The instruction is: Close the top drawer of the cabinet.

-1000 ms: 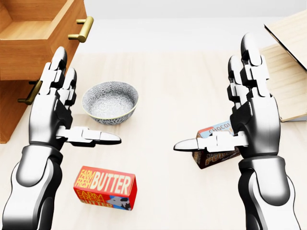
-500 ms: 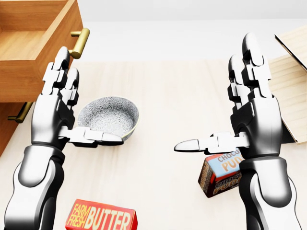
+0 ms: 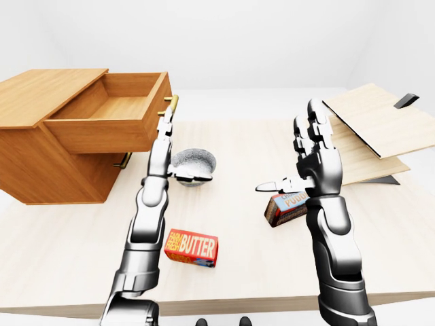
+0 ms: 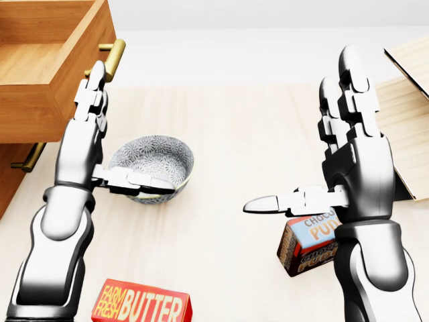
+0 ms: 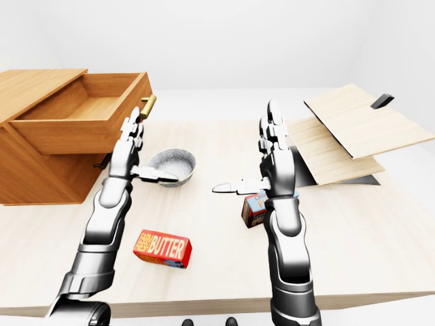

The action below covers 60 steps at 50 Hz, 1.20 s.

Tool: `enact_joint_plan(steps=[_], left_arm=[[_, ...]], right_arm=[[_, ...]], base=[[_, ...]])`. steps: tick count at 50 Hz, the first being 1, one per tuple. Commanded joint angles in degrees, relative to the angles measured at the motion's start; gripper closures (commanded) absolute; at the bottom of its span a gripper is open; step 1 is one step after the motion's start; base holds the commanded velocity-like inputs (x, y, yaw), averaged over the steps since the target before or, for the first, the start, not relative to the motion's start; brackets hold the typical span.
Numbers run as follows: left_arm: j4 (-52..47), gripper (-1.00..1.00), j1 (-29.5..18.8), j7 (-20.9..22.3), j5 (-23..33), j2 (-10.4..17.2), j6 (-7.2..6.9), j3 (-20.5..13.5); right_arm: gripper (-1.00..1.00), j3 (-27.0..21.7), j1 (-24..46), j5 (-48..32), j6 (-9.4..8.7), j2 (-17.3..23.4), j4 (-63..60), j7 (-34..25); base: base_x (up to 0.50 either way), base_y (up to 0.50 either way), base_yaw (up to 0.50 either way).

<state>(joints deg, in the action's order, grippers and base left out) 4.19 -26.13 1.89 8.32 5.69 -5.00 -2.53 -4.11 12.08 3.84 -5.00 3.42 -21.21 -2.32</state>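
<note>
Drawer (image 3: 112, 112) stands open at the desk's (image 3: 245, 251) left edge; rigid wood, likely slides under a flat push on its front beside the brass handle (image 4: 110, 59). Left hand (image 4: 87, 144) and right hand (image 4: 348, 161) both spread, holding nothing.

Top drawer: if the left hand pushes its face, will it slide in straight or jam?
Drawer looks like rigid wood, so it probably won't flex. It's pulled far out and looks empty, so likely light. The left hand stands open near the brass handle, toward one end; an off-centre push might skew it.

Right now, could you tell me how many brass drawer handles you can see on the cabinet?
2: the top drawer's handle beside the left hand's fingertips, and a lower handle under the open drawer, partly hidden.
</note>
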Motion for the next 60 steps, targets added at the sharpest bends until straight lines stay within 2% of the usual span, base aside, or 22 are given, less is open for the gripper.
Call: enact_joint_plan(steps=[1, 9, 17, 24, 33, 48, 60], left_arm=[[10.83, -1.0, -7.71, -7.01, 13.57, 2.42, 0.0, 0.2], [19.27, -1.0, -11.3, -10.44, 17.01, 3.4, 0.0, -0.51], [26.9, -1.0, -14.4, -13.27, 17.97, 4.77, 0.0, -0.93], [31.46, -1.0, -14.46, -16.12, 18.34, 6.19, 0.0, -1.61], [30.19, -1.0, -13.09, -17.33, 18.26, 7.86, 0.0, -2.59], [20.34, -1.0, -8.0, -17.06, 16.78, 11.5, 0.0, -6.38], [19.6, -1.0, -9.27, -17.8, 15.74, 13.71, 0.0, -7.51]], right_arm=[[-1.0, -0.07, -0.27, -0.01, 0.0, 0.01, -0.03, -0.3], [-1.0, 0.05, -0.32, -0.16, 0.0, -0.01, 0.24, -0.44], [-1.0, 0.08, -0.45, -0.21, 0.0, -0.05, 0.1, -0.39], [-1.0, 0.2, -0.65, -0.35, 0.0, -0.16, -0.03, -0.39], [-1.0, 0.11, -0.81, -0.34, 0.0, -0.14, -0.09, -0.46], [-1.0, 0.32, -0.71, -0.48, 0.0, -0.21, 0.38, -0.52], [-1.0, 0.55, -0.35, -0.66, 0.0, -0.37, 0.21, -0.21]], base=[[0.0, 0.0, 0.0], [0.0, 0.0, 0.0], [0.0, 0.0, 0.0], [0.0, 0.0, 0.0], [0.0, 0.0, 0.0], [0.0, 0.0, 0.0], [0.0, 0.0, 0.0]])
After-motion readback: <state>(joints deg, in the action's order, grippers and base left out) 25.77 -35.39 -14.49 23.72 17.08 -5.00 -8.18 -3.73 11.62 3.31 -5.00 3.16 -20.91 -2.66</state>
